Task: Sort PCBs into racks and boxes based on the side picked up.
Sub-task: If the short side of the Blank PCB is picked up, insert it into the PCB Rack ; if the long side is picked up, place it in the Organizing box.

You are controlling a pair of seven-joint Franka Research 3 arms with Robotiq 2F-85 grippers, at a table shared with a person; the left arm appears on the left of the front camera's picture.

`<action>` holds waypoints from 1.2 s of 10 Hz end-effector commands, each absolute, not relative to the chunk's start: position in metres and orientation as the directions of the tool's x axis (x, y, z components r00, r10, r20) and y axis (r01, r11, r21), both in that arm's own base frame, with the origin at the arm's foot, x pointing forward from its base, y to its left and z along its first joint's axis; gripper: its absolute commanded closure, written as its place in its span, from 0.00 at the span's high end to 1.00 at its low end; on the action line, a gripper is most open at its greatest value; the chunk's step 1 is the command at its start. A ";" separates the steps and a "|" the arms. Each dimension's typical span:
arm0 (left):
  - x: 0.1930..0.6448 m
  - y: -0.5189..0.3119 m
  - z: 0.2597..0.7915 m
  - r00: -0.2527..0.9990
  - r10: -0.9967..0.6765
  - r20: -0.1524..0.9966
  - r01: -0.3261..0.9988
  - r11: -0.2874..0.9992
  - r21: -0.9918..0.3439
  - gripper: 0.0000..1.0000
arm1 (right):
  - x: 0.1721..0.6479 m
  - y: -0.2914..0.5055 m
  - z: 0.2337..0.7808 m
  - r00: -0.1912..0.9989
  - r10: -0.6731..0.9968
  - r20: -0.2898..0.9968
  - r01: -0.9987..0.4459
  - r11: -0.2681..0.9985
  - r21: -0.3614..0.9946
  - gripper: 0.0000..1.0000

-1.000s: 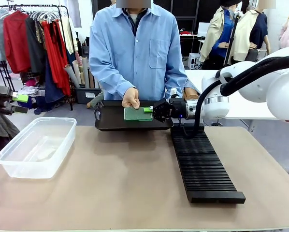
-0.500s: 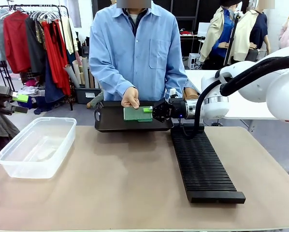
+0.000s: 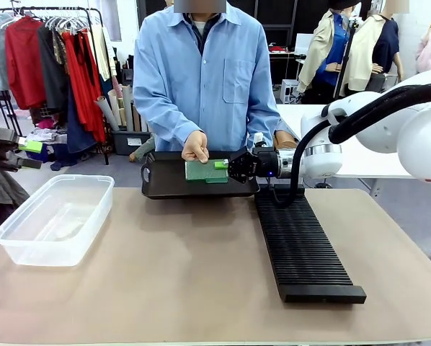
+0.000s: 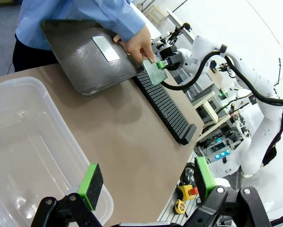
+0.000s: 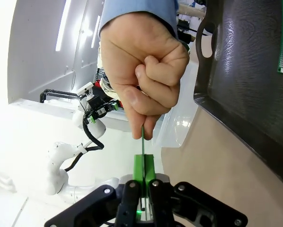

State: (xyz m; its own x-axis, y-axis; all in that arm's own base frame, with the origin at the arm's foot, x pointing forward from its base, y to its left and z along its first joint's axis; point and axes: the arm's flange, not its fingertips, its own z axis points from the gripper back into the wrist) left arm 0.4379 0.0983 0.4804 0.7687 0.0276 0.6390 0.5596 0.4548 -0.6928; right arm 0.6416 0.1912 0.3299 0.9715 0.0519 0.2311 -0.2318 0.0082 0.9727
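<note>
Your right gripper (image 3: pixel 233 166) had its green pads pressed together on the near edge of a thin flat green rectangular circuit board (image 3: pixel 205 170), and the right wrist view showed that board edge-on between them. At 9 o'clock from the gripper in the front view, the person's hand (image 3: pixel 195 146) pinched the board's opposite edge, so both of you held it at once, just above the shallow black raised-rim tray (image 3: pixel 154 189). A second board (image 4: pixel 106 48) lay flat in that tray. The long black ribbed rack (image 3: pixel 302 245) ran from about 5 o'clock of the gripper towards you. The clear plastic rectangular tub (image 3: pixel 53 216) sat well apart at 8 o'clock. Your left gripper (image 4: pixel 146 180) hung over the tub with its fingers spread wide and nothing between them. You were, I judge, at the handover: the grip was made but the board was not yet yours alone. The next move would call for waiting on the person's release, then drawing the board clear and deciding from the face you took whether it went to a rack slot or the tub.
</note>
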 end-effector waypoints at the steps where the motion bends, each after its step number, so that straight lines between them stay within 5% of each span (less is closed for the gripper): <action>1: 0.437 0.099 0.481 0.766 0.031 0.642 0.562 0.451 -0.693 1.00 | 0.642 0.192 0.331 0.971 0.046 0.234 -0.235 0.007 0.972 0.00; 12: 0.437 0.099 0.481 0.766 0.031 0.642 0.562 0.451 -0.693 1.00 | 0.642 0.192 0.331 0.971 0.046 0.234 -0.235 0.007 0.972 0.00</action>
